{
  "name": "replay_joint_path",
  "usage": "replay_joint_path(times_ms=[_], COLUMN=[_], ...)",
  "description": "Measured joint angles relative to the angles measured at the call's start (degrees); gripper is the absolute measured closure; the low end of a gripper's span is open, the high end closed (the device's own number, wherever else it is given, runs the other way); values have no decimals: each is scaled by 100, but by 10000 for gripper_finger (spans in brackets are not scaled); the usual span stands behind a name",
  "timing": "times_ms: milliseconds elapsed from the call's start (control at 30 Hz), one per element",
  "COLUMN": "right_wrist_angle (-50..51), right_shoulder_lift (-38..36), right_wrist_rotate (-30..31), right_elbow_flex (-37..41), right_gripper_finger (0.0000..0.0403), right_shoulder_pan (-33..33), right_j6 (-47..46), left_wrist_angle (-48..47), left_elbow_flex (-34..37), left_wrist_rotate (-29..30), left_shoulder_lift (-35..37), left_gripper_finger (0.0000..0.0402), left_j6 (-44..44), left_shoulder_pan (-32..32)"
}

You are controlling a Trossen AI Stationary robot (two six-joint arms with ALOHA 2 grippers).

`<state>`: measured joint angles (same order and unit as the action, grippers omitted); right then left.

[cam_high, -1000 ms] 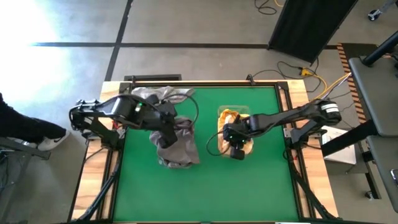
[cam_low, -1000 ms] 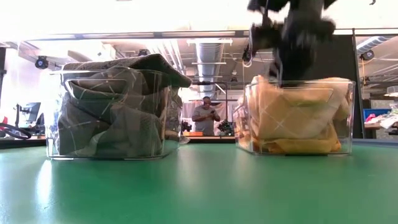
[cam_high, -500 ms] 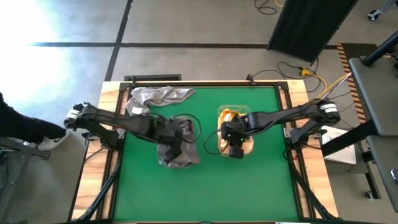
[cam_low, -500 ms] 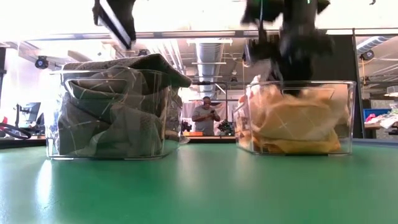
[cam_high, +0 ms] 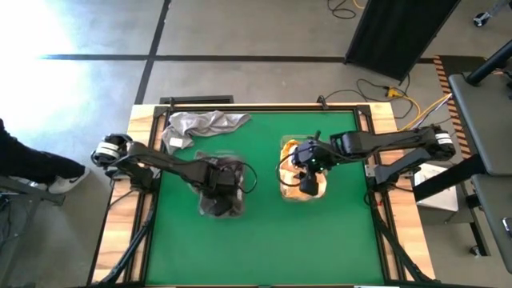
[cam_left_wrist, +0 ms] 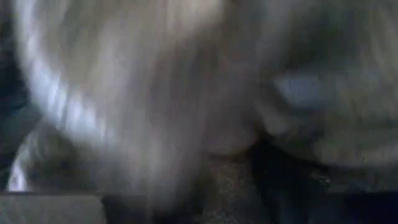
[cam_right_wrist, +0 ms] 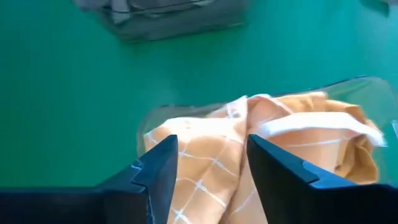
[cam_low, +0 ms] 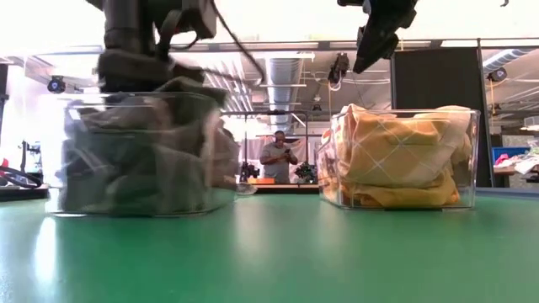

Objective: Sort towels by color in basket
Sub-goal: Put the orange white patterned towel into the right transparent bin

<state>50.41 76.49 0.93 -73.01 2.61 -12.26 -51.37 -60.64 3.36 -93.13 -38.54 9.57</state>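
Note:
A clear basket on the table's left holds crumpled grey towels. My left gripper is down on top of them; the left wrist view shows only blurred grey cloth. A second clear basket to the right holds folded mustard-yellow towels. My right gripper hangs open above those yellow towels, clear of them, with nothing between its fingers. One more grey towel lies loose and crumpled on the table's far left.
Green table surface lies bare along the near side and between the two baskets. Cables hang from both arms near the baskets. A person stands in the room far behind the table.
My left gripper has come toward the near edge and down onto the grey towels, squashing the pile lower in its basket, which has slid a little toward the left. My right gripper has risen off the yellow towels and drawn back toward the far edge.

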Motion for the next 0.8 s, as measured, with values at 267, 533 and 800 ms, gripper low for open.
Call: replay_joint_path(times_ms=[267, 533, 800], right_wrist_angle=[-364, -1034, -992], right_shoulder_lift=[63, 766, 1051], right_wrist_rotate=[118, 640, 408], right_elbow_flex=[468, 1572, 1736], right_gripper_finger=[209, 207, 199], right_shoulder_pan=[-2, -2, 28], right_j6=[-49, -141, -540], left_wrist_angle=[8, -108, -690], left_elbow_flex=[310, 197, -935], left_wrist_rotate=[-379, -442, -580], left_shoulder_lift=[-97, -57, 158], left_gripper_finger=[221, 221, 221], left_j6=[-191, -463, 290], left_shoulder_pan=[2, 13, 19])
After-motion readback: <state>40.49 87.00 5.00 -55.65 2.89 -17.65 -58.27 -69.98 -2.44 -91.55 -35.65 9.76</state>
